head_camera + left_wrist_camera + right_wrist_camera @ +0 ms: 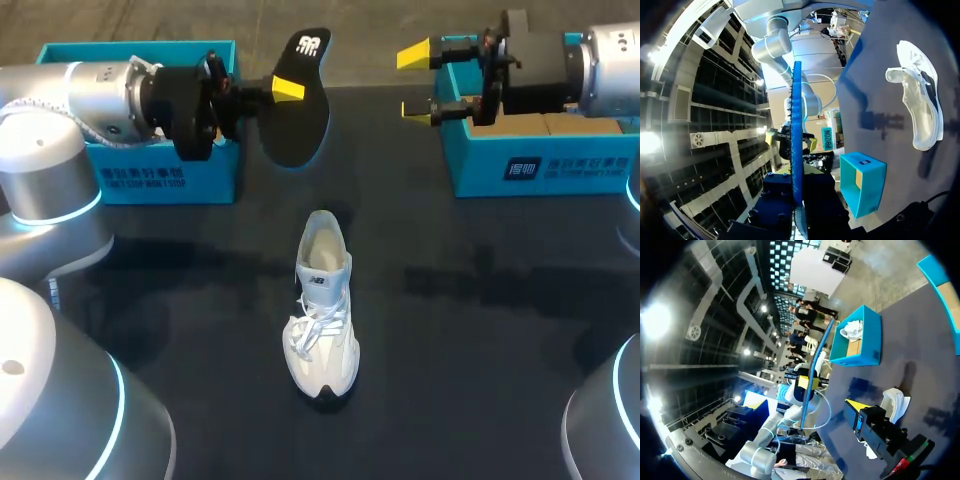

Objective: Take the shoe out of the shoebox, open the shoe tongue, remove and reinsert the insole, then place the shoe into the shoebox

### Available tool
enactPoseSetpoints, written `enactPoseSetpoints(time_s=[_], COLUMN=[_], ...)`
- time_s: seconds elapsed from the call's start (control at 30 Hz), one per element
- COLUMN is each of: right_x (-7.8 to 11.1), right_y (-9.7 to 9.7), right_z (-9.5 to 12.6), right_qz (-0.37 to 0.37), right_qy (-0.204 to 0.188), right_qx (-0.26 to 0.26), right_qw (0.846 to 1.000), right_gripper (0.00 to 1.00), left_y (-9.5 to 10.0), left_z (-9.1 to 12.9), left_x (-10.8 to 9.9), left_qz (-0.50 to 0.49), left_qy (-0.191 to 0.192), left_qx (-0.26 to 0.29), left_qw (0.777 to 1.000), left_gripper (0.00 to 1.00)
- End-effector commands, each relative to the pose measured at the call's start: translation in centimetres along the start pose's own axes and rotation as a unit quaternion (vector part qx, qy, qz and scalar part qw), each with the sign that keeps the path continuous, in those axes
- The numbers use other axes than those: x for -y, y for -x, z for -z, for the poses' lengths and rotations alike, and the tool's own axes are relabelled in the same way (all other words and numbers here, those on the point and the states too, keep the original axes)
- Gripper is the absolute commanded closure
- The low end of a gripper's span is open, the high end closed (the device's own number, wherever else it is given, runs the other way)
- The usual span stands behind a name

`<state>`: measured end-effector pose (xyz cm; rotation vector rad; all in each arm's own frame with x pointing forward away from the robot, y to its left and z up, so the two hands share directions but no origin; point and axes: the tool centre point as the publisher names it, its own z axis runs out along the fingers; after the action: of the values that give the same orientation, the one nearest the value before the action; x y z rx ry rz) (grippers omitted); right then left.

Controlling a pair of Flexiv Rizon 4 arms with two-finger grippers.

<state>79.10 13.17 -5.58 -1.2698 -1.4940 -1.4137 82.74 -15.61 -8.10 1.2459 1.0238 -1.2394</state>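
Note:
The white shoe [322, 310] lies on the dark table near the middle, toe toward the front edge, its opening bare. Up in the air behind it, my left gripper [286, 90] is shut on the black insole [297, 120]. In the left wrist view the insole [797, 140] shows edge-on between the fingers, with the shoe [920, 95] off to the side on the table. My right gripper [416, 82] hangs open and empty at the near left corner of the right teal box [540, 165]. From the right wrist view the shoe [893, 401] lies beyond one yellow-tipped finger [856, 406].
A second teal box [165, 175] stands at the back left under my left arm; it holds a white shoe [852, 330]. The right box shows brown cardboard inside. Dark table surface [480, 330] surrounds the shoe on both sides.

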Motion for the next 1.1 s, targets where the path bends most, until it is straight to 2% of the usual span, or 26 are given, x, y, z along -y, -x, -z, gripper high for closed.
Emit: enactPoseSetpoints(time_s=[0.03,0.07,0.1,0.17,0.2,0.23,0.27,0.3,0.33,0.37,0.43,0.47,0.5,0.53,0.57,0.6,0.8,0.87,1.1], right_x=[0.0,0.0,0.0,0.0,0.0,0.0,0.0,0.0,0.0,0.0,0.0,0.0,0.0,0.0,0.0,0.0,0.0,0.0,0.0], right_y=[0.0,0.0,0.0,0.0,0.0,0.0,0.0,0.0,0.0,0.0,0.0,0.0,0.0,0.0,0.0,0.0,0.0,0.0,0.0], right_z=[-0.1,-0.1,-0.1,-0.1,-0.1,-0.1,-0.1,-0.1,-0.1,-0.1,-0.1,-0.1,-0.1,-0.1,-0.1,-0.1,-0.1,-0.1,-0.1], right_qz=[0.000,0.000,0.000,0.000,0.000,0.000,0.000,0.000,0.000,0.000,0.000,0.000,0.000,0.000,0.000,0.000,0.000,0.000,0.000], right_qy=[0.001,0.001,0.001,0.001,0.001,0.001,0.001,0.001,0.001,0.001,0.001,0.001,0.001,0.001,0.001,0.001,0.001,0.001,0.001], right_qx=[0.001,0.001,0.001,0.001,0.001,0.001,0.001,0.001,0.001,0.001,0.001,0.001,0.001,0.001,0.001,0.001,0.001,0.001,0.001], right_qw=[1.000,1.000,1.000,1.000,1.000,1.000,1.000,1.000,1.000,1.000,1.000,1.000,1.000,1.000,1.000,1.000,1.000,1.000,1.000], right_gripper=[0.00,0.00,0.00,0.00,0.00,0.00,0.00,0.00,0.00,0.00,0.00,0.00,0.00,0.00,0.00,0.00,0.00,0.00,0.00], left_y=[0.5,0.5,0.6,0.8,0.7,0.5,0.5,0.5,0.4,0.4,0.3,0.3,0.2,0.2,0.2,0.3,1.5,1.7,1.7], left_z=[-0.1,-0.1,-0.1,-0.1,-0.1,-0.1,-0.1,-0.1,0.0,0.0,0.1,0.1,0.2,0.2,0.3,0.3,0.3,0.4,0.4], left_x=[-0.3,-0.5,-0.6,-0.8,-1.2,-1.3,-1.4,-1.5,-1.6,-1.7,-1.7,-1.6,-1.5,-1.4,-1.3,-1.1,0.0,0.2,0.2], left_qz=[0.040,0.068,0.093,0.180,0.222,0.252,0.284,0.336,0.343,0.397,0.449,0.510,0.519,0.567,0.599,0.628,0.730,0.743,0.743], left_qy=[-0.001,0.001,0.003,0.006,0.016,0.002,0.005,0.008,0.008,0.013,0.022,0.029,0.026,0.041,0.024,0.028,-0.020,-0.028,-0.028], left_qx=[0.004,-0.018,-0.007,-0.017,-0.023,-0.027,-0.022,-0.029,-0.026,-0.019,-0.024,-0.030,-0.032,-0.022,-0.022,-0.015,0.008,0.000,0.000], left_qw=[0.999,0.997,0.996,0.984,0.975,0.967,0.958,0.941,0.939,0.917,0.893,0.859,0.854,0.822,0.800,0.777,0.684,0.668,0.668], left_gripper=[1.00,1.00,1.00,1.00,1.00,1.00,1.00,1.00,1.00,1.00,1.00,1.00,1.00,1.00,1.00,1.00,1.00,1.00,1.00])
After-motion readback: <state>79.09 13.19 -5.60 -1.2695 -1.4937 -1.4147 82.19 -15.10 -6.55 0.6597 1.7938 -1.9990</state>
